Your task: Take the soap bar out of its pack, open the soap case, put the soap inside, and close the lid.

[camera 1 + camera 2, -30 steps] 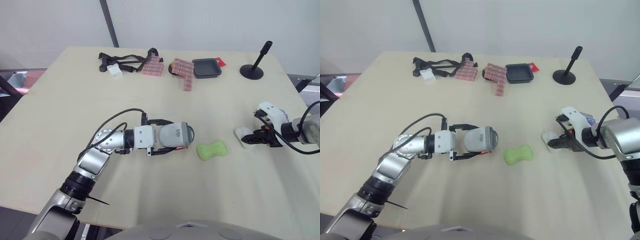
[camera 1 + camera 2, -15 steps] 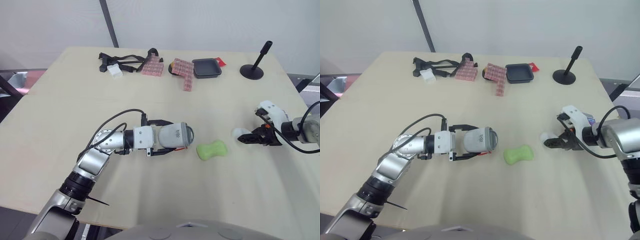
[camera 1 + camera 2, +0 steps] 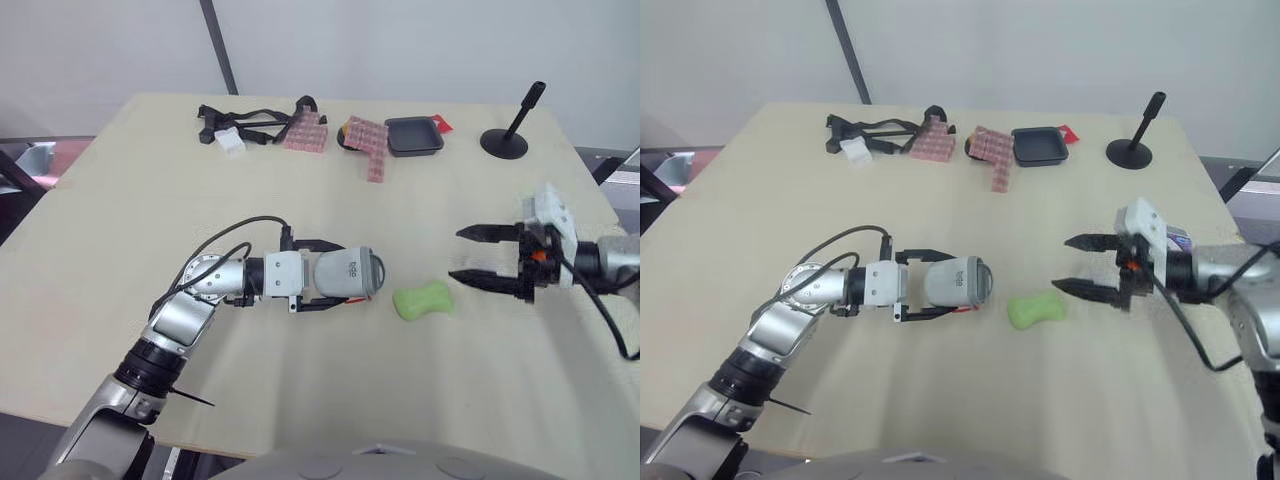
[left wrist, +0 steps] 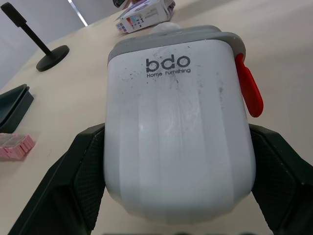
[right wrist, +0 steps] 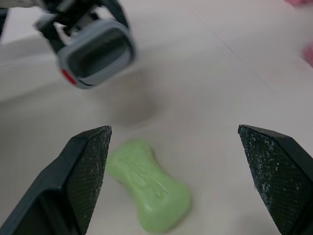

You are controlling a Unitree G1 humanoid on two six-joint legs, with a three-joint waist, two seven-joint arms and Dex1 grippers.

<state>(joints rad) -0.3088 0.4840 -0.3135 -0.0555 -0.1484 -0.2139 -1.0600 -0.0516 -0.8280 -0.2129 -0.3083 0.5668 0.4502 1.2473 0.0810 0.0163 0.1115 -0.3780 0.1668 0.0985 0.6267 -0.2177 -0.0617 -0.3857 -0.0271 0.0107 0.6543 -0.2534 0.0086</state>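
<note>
While our right claw (image 3: 457, 254) hovers wide open just beside the green waisted soap bar (image 3: 422, 300), our left claw (image 3: 322, 274) grips the closed white-and-grey plastic soap case (image 3: 350, 272) on its side. The soap lies flat on the beige surface (image 3: 300, 180) between them, its long axis running left to right. We judge that a slick bar pinched endwise could squirt free.

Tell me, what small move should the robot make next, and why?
Probably ease the right gripper forward and down over the green soap bar. Its jaws stand wide open just short of it, and the left gripper holds the soap case.
</note>
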